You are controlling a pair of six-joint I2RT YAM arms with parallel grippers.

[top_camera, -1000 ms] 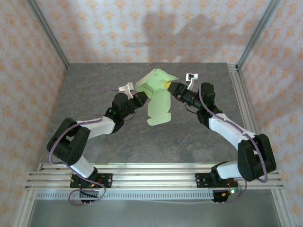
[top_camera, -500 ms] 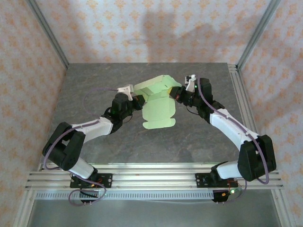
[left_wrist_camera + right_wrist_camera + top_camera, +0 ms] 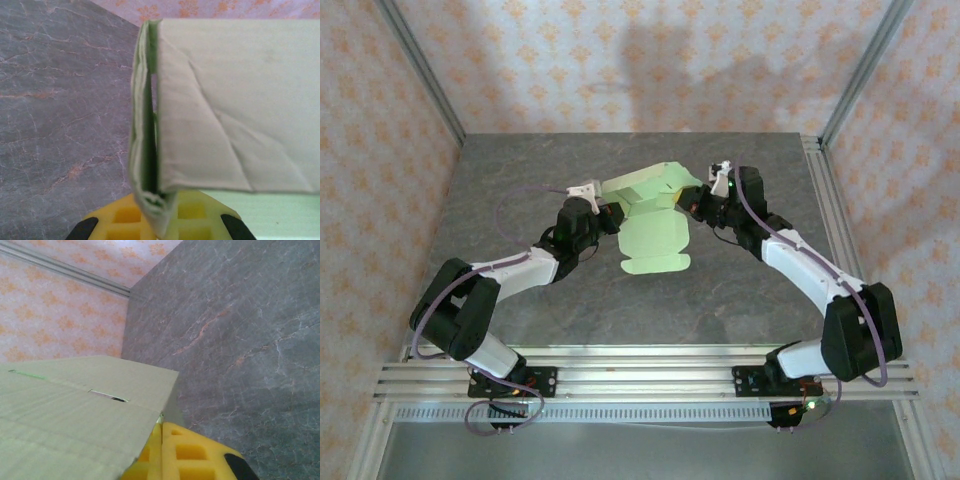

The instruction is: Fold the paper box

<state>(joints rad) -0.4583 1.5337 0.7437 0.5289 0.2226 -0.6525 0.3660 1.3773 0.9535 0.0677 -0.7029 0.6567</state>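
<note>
Top external view, left to right. I am logging the left gripper [image 3: 612, 208], pinching shut on the left end of the paper box [image 3: 655, 215], then the right gripper [image 3: 692, 203], clamping shut on its right end. The box is hanging between them over the middle of the table [image 3: 510, 180]. I am judging it partly folded: upper panels are doubling into a band, while the lower flap is dangling flat and the tabs are awaiting closing. The band's long axis is running left-right, and the loose flap is pointing toward the arms' bases.
</note>
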